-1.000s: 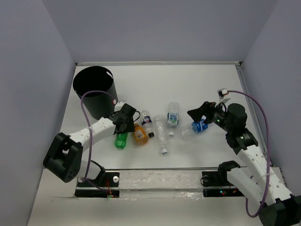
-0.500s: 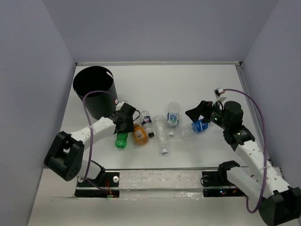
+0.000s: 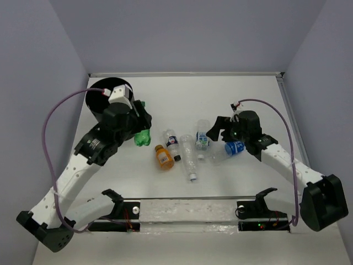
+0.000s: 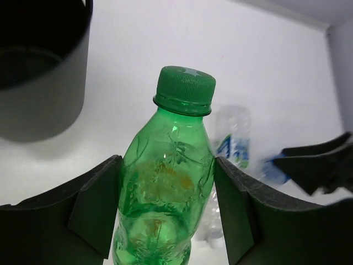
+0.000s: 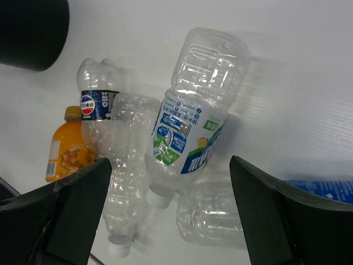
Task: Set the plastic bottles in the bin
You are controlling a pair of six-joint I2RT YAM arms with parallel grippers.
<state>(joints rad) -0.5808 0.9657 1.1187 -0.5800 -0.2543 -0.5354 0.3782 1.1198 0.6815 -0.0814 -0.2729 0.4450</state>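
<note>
Left tool (image 3: 139,122) clamps green bottle (image 4: 165,182) beside bin (image 4: 44,99); right tool (image 3: 218,128), wide, hovers above clear bottles (image 5: 193,110).

Green bottle (image 4: 165,182) aloft beside black bin (image 4: 44,105) — orange bottle (image 3: 162,157) and clear bottles (image 5: 193,105) flat in a cluster.

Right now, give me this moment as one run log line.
left fingers: shut on green bottle, held up near bin | right fingers: open over clear bottle | orange bottle: on table

Green bottle (image 4: 165,187): base in view
</note>
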